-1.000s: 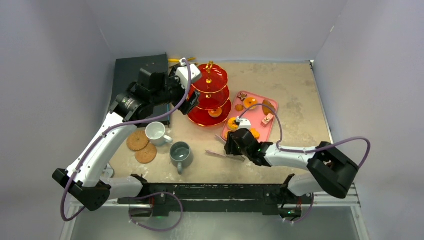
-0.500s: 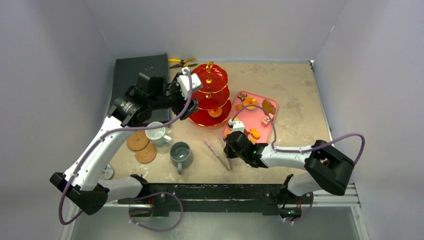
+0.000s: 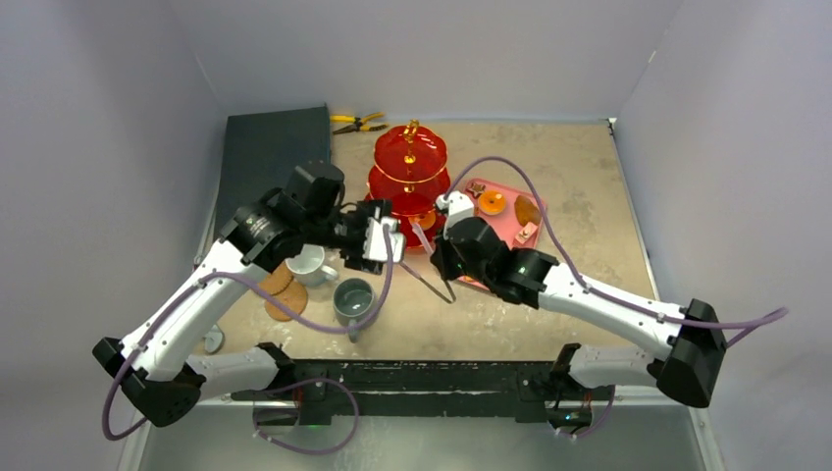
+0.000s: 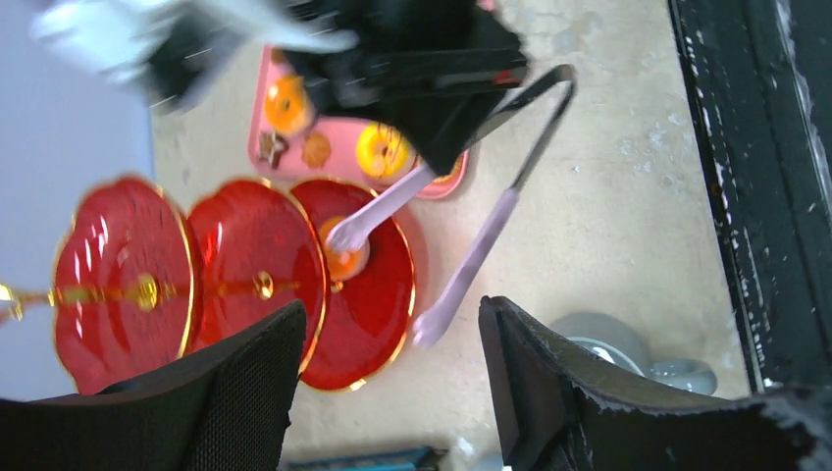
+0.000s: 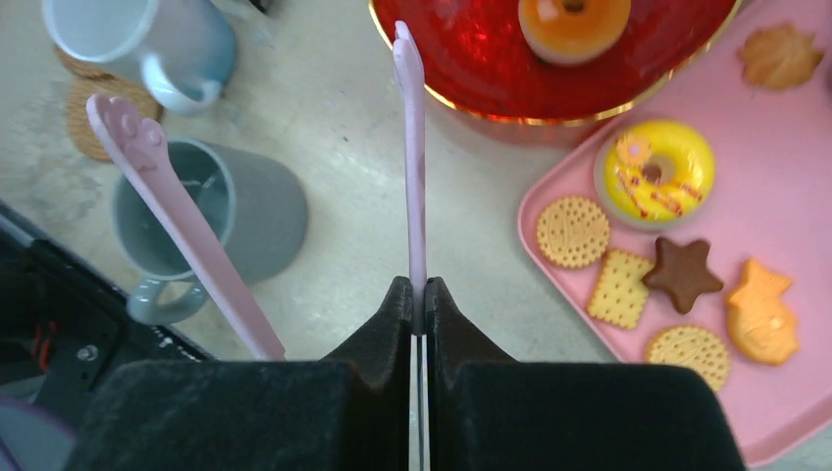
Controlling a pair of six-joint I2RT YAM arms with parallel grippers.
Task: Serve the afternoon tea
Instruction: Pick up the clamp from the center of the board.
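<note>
Tea stand (image 3: 410, 182), red three-tier, sits back-centre on the speckled beige tabletop (image 3: 589, 177), with plain grey walls (image 3: 432, 49) on three sides. Pink tray (image 3: 507, 221) of biscuits (image 5: 574, 233) is just right of it. Dark slab (image 3: 270, 147) and pliers (image 3: 355, 123) are back left. White mug (image 3: 307, 263), grey mug (image 3: 353, 302) and cork coasters (image 3: 285, 302) are front left. Right gripper (image 5: 419, 294) is clenched on one leg of the lilac tongs (image 5: 412, 147), tip at the bottom tier's rim, crossing the stand's front. Left gripper (image 4: 390, 324) is spread and empty, near the stand.
</note>
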